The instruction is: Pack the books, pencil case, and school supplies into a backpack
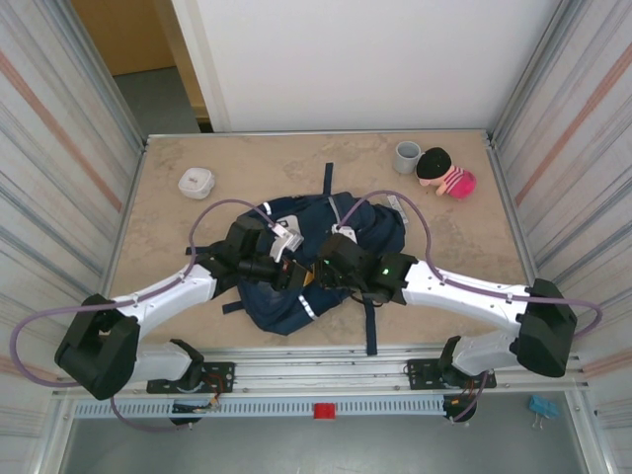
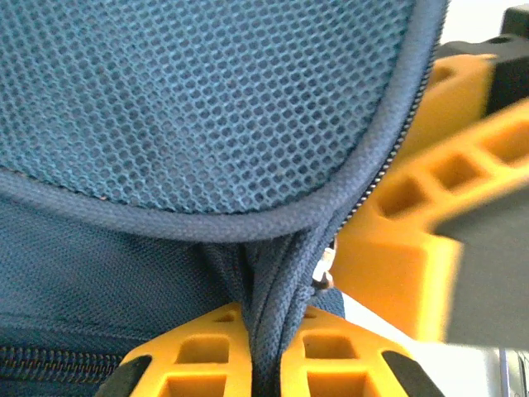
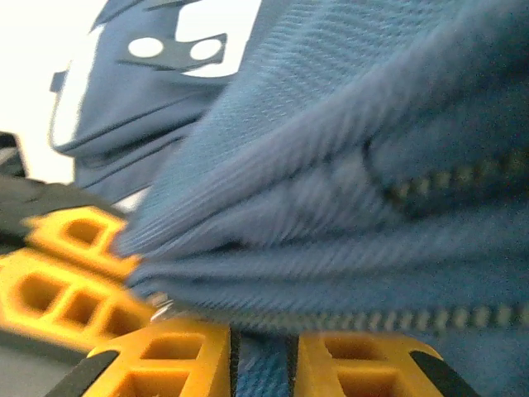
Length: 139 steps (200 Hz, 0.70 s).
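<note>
The backpack is laid flat in the middle of the tabletop, somewhat nearer the near edge than the far one, with its dark straps trailing toward both edges. Both arms are bent in over it, and the two grippers are brought close together above its centre.

In the left wrist view, the left gripper is seen closed tight on a bunched fold of navy fabric just below the mesh panel. A small zipper pull hangs right beside the pinch. In the right wrist view, the right gripper is drawn nearly closed, with a strip of blue fabric caught between its fingers, just under a line of zipper teeth. The picture is blurred, so the firmness of that hold cannot be judged.

The step in hand is judged to be work on the backpack's zippered opening, with the fabric held on either side of it. Whether the mouth is being parted for loading or drawn shut cannot be told.

A narrow pale bar, possibly one of the school supplies, lies touching the backpack's far right side. A rounded white box sits toward the far left corner. A grey cup and a plush doll sit toward the far right corner.

For the next move, one grip would need to be held as an anchor while the other is pulled steadily along or away from the zipper, without the fabric slipping free.
</note>
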Motion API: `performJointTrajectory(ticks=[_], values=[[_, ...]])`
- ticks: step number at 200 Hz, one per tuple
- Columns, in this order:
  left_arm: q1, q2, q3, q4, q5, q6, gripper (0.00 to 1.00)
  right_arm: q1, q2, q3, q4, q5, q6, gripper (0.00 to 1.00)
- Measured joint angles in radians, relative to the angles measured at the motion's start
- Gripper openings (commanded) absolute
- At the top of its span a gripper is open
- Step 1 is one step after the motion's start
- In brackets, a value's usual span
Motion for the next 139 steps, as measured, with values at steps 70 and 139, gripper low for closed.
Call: performJointTrajectory(ticks=[70,139], values=[[0.003,0.0,0.0,-0.008,-0.009,0.001,0.0,-0.041,0.001,-0.021,0.039,-0.061,-0.092,0.4],[-0.005,0.024,0.002,0.02,0.07,-0.053,0.0,-0.158,-0.256,-0.159,0.091,-0.24,-0.24,0.4]])
